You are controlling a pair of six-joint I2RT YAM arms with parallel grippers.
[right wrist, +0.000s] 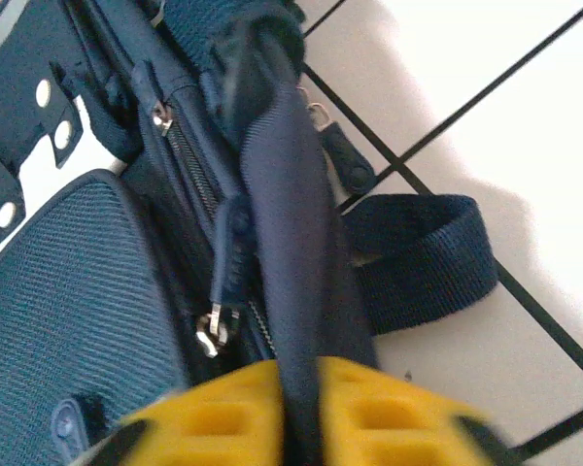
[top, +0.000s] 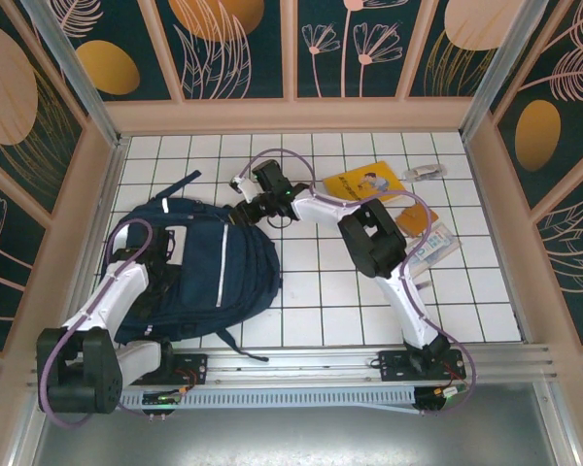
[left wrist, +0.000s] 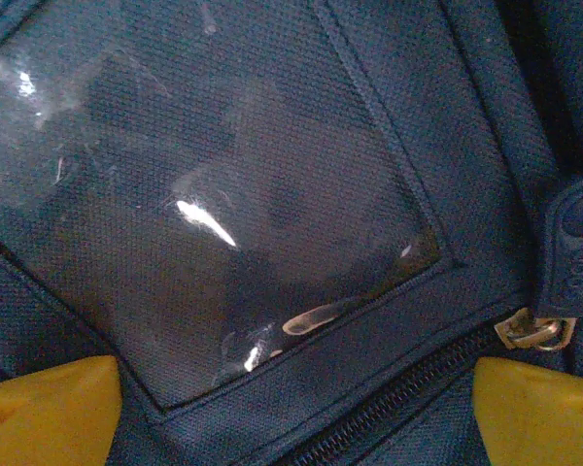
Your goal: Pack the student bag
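Left arm rises from its base at the near edge and bends forward along the left flank of the student bag (top: pixel 209 277). Left hand (left wrist: pixel 291 417) points down at the bag's fabric, fingers (left wrist: pixel 49 413) spread wide and gripping nothing. Between them lies navy cloth. Just ahead of the hand is a clear window pocket (left wrist: pixel 204 214), and by the right finger a zip with a metal pull (left wrist: pixel 534 332).

Right arm climbs from its base, elbows up, then reaches left across the white tiled surface (top: pixel 350 291). Right hand (right wrist: pixel 296 408) is clamped shut on a navy padded strip (right wrist: pixel 287 223) at the bag's far side. The strip runs straight out from between the yellow fingers. Left of the strip hangs a second zip pull (right wrist: pixel 212 335). To the right of the strip, a flat webbing strap (right wrist: pixel 418 257) lies on the tiles.

The bag lies flat, front face up, white stripe showing. Its long axis runs roughly left to right. The far side is at the right hand, and the near side, with trailing straps, is close to the left arm's base. The left hand sits over the bag's left side.

Beyond the right hand and to its right, a yellow book (top: pixel 364 184) lies apart from the bag. Farther right, beside the right arm's elbow, is a small printed packet (top: pixel 432 243); details too small to tell.
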